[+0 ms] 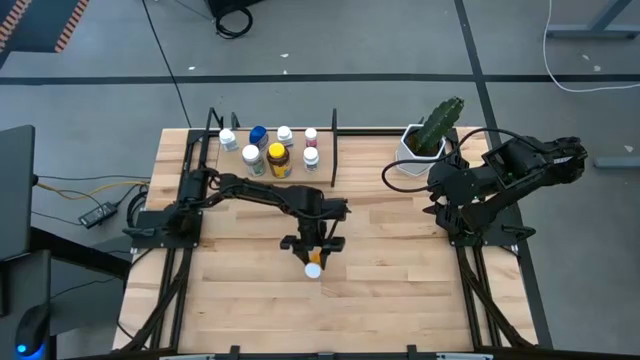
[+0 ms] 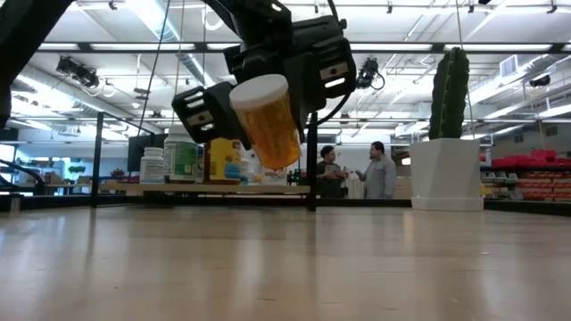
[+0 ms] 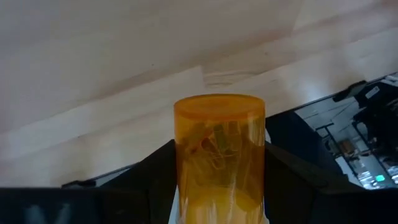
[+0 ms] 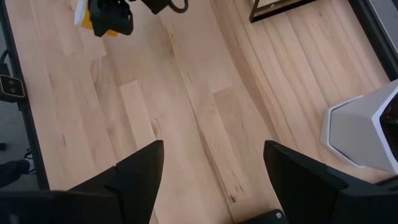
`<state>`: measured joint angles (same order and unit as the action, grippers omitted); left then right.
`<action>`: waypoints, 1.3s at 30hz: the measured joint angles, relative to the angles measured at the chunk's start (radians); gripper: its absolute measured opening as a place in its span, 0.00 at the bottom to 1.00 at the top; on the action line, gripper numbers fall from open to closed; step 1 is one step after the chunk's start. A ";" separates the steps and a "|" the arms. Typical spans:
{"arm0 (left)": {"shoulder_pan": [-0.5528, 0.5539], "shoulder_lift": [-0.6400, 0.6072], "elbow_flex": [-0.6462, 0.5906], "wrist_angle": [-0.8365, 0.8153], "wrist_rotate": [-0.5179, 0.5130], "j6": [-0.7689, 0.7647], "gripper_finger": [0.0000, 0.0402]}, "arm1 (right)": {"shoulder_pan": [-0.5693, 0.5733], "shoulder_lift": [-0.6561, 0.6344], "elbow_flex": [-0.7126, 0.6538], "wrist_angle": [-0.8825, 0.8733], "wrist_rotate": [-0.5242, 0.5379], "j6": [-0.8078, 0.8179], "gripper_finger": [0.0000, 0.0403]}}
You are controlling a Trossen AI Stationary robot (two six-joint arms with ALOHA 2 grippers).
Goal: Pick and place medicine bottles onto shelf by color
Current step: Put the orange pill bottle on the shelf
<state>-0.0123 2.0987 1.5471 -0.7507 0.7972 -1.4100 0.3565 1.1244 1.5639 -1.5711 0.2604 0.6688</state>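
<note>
**Q.** What do you hold, and where?

**A.** My left gripper [image 1: 314,252] is closed on an orange bottle [image 2: 266,122] with a white cap. My fingers [image 3: 149,171] press its two sides. It hangs well clear of the table [image 1: 400,290], near the middle, as the low view shows.

**Q.** How does its long axis lie?

**A.** Tilted, neither upright nor flat. In the low view the cap sits higher and the base lower. From above, the cap end points toward the table's front edge, away from the shelf [image 1: 200,160].

**Q.** And the shelf, from your jaws?

**A.** Behind me, toward the far left corner. Several bottles [image 1: 268,150] stand on it already, among them a yellow-lidded amber one [image 1: 279,160] and a blue one [image 1: 258,135]. I judge the coming move a lowering of my bottle toward the table's middle front, away from the shelf.

**Q.** Which arm is nearer?

**A.** Mine. The right gripper [image 4: 211,180] waits by the cactus pot [image 1: 418,145], well apart from the shelf, fingers spread wide and empty.

**Q.** The risk?

**A.** Probably knocking my bottle against the table while lowering it.
</note>
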 joint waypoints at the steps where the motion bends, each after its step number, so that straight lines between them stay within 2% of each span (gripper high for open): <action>1: 0.003 0.000 0.000 -0.002 0.001 0.010 0.52 | 0.000 0.000 0.000 0.000 0.000 0.000 0.70; 21: 0.051 0.003 0.002 -0.055 -0.027 0.125 0.69 | 0.000 0.000 0.000 0.000 0.000 0.000 0.70; 25: 0.049 -0.017 0.065 -0.096 -0.030 0.201 0.69 | 0.000 0.000 0.000 0.009 0.000 -0.010 0.70; 29: -0.011 -0.041 0.208 -0.250 -0.203 0.347 0.68 | 0.000 0.000 0.000 0.054 0.000 -0.070 0.70; 33: -0.126 -0.056 0.385 -0.429 -0.533 0.397 0.67 | 0.000 0.000 0.000 0.079 0.000 -0.137 0.70; 36: -0.233 -0.060 0.472 -0.458 -0.766 0.321 0.67 | 0.000 0.001 0.000 0.113 0.000 -0.184 0.70; 39: -0.335 -0.060 0.494 -0.407 -0.940 0.135 0.67 | 0.000 0.005 0.000 0.159 -0.005 -0.236 0.70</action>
<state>-0.3470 2.0389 2.0407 -1.1573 -0.1428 -1.2746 0.3565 1.1298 1.5639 -1.4119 0.2550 0.4325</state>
